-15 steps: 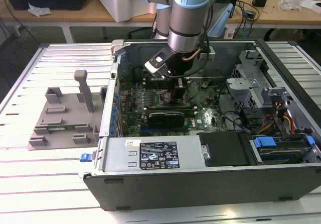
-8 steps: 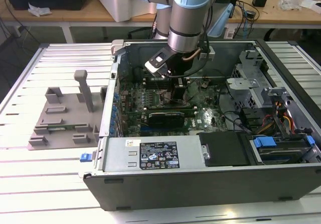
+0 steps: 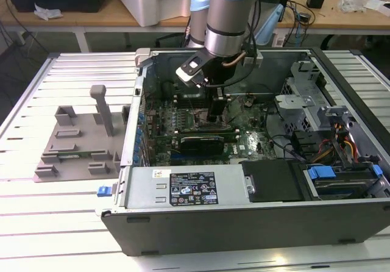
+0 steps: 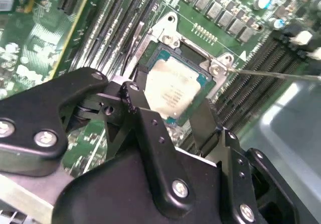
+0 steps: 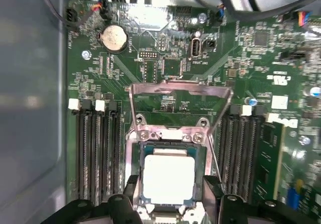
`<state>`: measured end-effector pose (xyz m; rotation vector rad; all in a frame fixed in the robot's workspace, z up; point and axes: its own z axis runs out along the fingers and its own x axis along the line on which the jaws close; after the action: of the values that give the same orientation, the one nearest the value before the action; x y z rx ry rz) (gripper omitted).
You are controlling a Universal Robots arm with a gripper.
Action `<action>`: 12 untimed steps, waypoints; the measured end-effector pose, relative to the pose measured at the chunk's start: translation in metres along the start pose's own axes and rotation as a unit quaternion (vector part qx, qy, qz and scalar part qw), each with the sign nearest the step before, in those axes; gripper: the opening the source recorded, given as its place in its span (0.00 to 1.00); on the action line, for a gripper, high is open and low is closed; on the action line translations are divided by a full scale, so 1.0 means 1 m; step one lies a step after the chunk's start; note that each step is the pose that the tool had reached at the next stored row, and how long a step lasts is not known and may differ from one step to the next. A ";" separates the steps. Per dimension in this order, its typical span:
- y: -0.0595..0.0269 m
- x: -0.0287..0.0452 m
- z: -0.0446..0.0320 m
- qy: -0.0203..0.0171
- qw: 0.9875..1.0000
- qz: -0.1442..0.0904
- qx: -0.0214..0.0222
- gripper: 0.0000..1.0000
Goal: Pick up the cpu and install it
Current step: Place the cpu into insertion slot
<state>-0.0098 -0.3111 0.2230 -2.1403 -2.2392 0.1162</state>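
Down low, with the gripper [image 4: 168,103] just above the socket [image 4: 169,29], astride the cpu [image 4: 173,88] at the socket's middle. Open; cannot tell whether closing.

No print on the cpu [image 4: 173,91] or the case label [image 3: 192,188] reads clearly

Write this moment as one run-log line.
cpu: lying in motherboard socket | load plate: open | gripper: low over cpu

The gripper [image 5: 170,190] seemingly hides one cpu [image 5: 168,176] edge.
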 end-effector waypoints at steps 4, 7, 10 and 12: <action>-0.0017 -0.0004 -0.0194 0.000 1.000 0.000 0.000 0.35; -0.0032 -0.0008 -0.0372 0.000 1.000 0.000 0.000 0.11; -0.0042 -0.0011 -0.0495 0.000 1.000 0.000 0.000 0.11; -0.0050 -0.0013 -0.0593 0.000 1.000 0.000 0.000 0.11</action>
<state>-0.0098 -0.3111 0.2826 -2.1404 -2.2391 0.1164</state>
